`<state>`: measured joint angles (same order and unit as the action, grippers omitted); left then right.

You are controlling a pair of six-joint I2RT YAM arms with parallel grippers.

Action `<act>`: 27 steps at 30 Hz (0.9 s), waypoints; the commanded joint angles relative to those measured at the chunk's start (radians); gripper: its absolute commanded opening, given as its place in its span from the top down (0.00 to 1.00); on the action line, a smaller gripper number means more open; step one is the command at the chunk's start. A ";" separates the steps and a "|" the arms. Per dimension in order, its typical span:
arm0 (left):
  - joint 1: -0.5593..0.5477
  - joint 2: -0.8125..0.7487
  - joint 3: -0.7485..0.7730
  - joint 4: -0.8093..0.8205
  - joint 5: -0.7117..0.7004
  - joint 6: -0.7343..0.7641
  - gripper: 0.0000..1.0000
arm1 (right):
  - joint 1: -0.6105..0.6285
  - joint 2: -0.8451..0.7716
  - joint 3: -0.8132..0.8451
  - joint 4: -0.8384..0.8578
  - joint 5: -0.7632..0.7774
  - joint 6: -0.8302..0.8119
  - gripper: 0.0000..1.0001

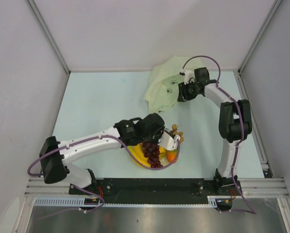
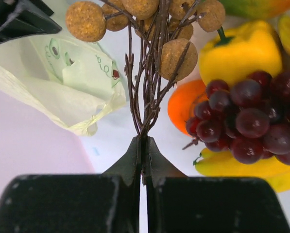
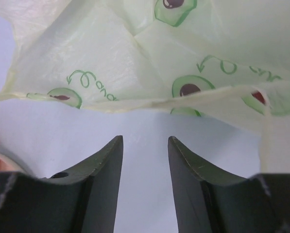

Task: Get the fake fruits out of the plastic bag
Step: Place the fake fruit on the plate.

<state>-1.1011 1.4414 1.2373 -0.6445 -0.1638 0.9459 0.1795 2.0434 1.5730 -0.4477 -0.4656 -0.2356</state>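
Observation:
My left gripper [image 2: 143, 141] is shut on the stems of a brown sprig [image 2: 149, 73] with cork-like balls, held just over the plate [image 2: 110, 141]. On the plate lie dark purple grapes [image 2: 251, 121], an orange [image 2: 181, 104], a yellow lumpy fruit [image 2: 242, 51], a banana [image 2: 237, 165] and a mango [image 2: 251, 7]. The pale green plastic bag [image 1: 166, 85] lies crumpled at the back of the table. My right gripper [image 3: 145, 141] stands open right in front of the bag's edge [image 3: 135, 58], with nothing between its fingers. From above, the left gripper [image 1: 171, 138] is over the plate's back edge.
White enclosure walls [image 1: 18, 58] close in the table on the left, back and right. An aluminium rail [image 1: 154, 187] with the arm bases runs along the near edge. The right arm's purple cable [image 1: 203, 58] loops above the bag.

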 commanded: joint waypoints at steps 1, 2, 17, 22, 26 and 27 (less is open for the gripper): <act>-0.057 -0.102 -0.108 0.143 -0.163 0.201 1.00 | -0.029 -0.124 -0.047 -0.028 -0.042 0.042 0.50; -0.063 -0.110 -0.127 0.158 -0.181 0.250 1.00 | -0.031 -0.137 -0.071 -0.026 -0.044 0.042 0.50; -0.132 -0.104 -0.190 0.135 -0.253 0.291 0.99 | -0.081 -0.242 -0.136 -0.068 -0.085 0.062 0.47; -0.137 -0.108 -0.190 0.060 -0.209 0.240 0.94 | -0.074 -0.324 -0.151 -0.107 -0.151 0.055 0.46; -0.137 -0.113 -0.209 0.013 -0.143 0.211 0.86 | -0.071 -0.371 -0.183 -0.169 -0.171 0.009 0.45; -0.137 -0.113 -0.214 -0.003 -0.131 0.206 0.81 | -0.072 -0.379 -0.191 -0.184 -0.185 -0.011 0.45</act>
<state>-1.2312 1.3602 1.0435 -0.5735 -0.3687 1.2003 0.1024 1.7409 1.4067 -0.5610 -0.5861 -0.2005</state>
